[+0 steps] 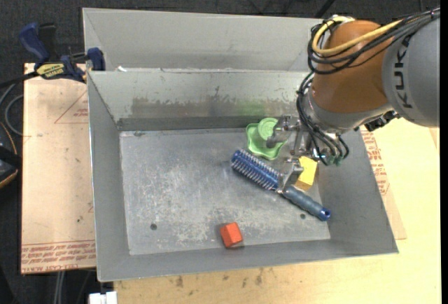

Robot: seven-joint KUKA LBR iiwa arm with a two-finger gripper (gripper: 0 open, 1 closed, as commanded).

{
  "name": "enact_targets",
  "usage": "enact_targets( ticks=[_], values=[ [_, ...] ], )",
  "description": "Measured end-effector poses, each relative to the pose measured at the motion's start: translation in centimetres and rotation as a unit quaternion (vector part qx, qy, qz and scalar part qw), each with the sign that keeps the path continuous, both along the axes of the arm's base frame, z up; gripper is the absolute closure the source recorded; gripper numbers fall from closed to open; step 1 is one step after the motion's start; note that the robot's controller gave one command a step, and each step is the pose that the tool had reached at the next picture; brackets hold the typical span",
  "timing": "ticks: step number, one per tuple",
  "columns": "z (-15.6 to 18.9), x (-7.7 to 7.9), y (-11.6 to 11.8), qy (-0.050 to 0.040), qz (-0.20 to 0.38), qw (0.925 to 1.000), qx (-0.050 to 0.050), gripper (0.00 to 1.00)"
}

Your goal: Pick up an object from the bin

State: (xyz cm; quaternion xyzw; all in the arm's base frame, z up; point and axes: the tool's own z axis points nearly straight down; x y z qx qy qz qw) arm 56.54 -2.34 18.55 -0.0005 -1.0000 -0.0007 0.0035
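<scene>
1. The pincer point(302, 150) is hanging right of the frame's centre, just above a yellow block point(306, 174) that is lying against a blue brush point(269, 176). How far it is open cannot be told.
2. It is likely approaching. Next it is needing a straight descent onto the block, clear of the green cup point(266, 136).

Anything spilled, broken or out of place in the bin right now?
Nothing stands out. The blue bristle brush lies slantwise beside the green plastic cup, a yellow block by its handle near the gripper, and a red block sits well apart.
</scene>
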Motion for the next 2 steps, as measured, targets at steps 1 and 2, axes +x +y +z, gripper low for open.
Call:
enact_targets(
  ticks=[1,2],
  values=[
    [-11.16,-0.19,-1.61,-0.0082,0.008,0.9999,0.000,0.00],
    [-10.78,0.01,-1.60,-0.0115,0.008,0.9999,0.000,1.00]
  ],
)
